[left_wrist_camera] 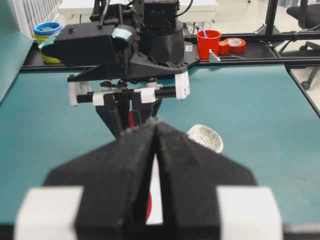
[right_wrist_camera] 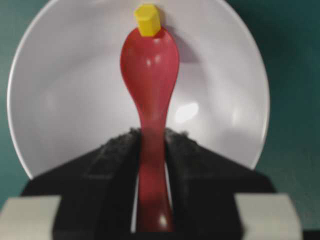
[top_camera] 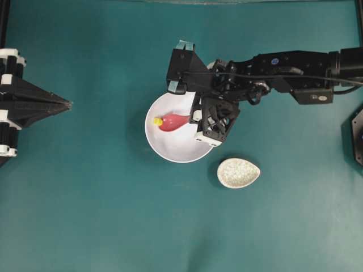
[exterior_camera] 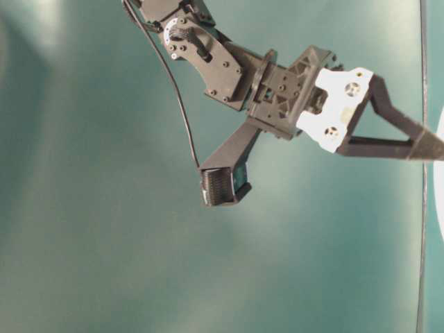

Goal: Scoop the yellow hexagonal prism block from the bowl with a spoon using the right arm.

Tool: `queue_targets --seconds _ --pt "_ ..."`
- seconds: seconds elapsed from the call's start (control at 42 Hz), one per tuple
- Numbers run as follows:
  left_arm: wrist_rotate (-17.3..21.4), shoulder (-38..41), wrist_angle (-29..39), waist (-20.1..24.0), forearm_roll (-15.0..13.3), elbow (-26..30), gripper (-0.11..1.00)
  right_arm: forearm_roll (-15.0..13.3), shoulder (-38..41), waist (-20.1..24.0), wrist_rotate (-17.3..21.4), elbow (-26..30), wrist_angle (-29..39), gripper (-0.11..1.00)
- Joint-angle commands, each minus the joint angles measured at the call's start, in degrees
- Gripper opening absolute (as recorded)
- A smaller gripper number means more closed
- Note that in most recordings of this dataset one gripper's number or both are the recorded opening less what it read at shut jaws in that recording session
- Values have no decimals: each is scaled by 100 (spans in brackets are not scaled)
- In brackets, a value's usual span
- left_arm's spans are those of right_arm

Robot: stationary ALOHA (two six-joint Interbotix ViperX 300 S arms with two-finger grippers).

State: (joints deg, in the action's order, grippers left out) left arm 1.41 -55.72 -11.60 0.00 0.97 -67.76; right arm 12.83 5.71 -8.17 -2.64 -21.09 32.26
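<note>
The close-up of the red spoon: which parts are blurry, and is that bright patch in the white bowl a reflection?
In the right wrist view the yellow block and spoon are fairly sharp, while the right gripper fingers clamping the handle are soft, being close to the lens. The bright patch on the bowl looks like glare. In the left wrist view the left gripper is blurred likewise.

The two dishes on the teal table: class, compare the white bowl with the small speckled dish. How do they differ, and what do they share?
Size: the white bowl is clearly wider than the speckled dish.
Shape: the bowl is round; the dish is egg-shaped.
Surface: the bowl is plain white; the dish is off-white with speckles.
Contents: the bowl holds the red spoon and the yellow block; the dish holds nothing.
Shared: both sit upright on the table.
</note>
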Motion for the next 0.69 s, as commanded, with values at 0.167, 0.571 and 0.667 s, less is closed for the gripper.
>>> queue_targets --seconds 0.167,0.571,0.667 --pt "-9 0 0 9 -9 158 0 0 -141 9 26 141 -141 22" --pt "-9 9 53 9 -9 158 0 0 -527 9 53 26 -141 22" --pt "-9 0 70 9 0 158 0 9 -668 9 53 -44 -158 22"
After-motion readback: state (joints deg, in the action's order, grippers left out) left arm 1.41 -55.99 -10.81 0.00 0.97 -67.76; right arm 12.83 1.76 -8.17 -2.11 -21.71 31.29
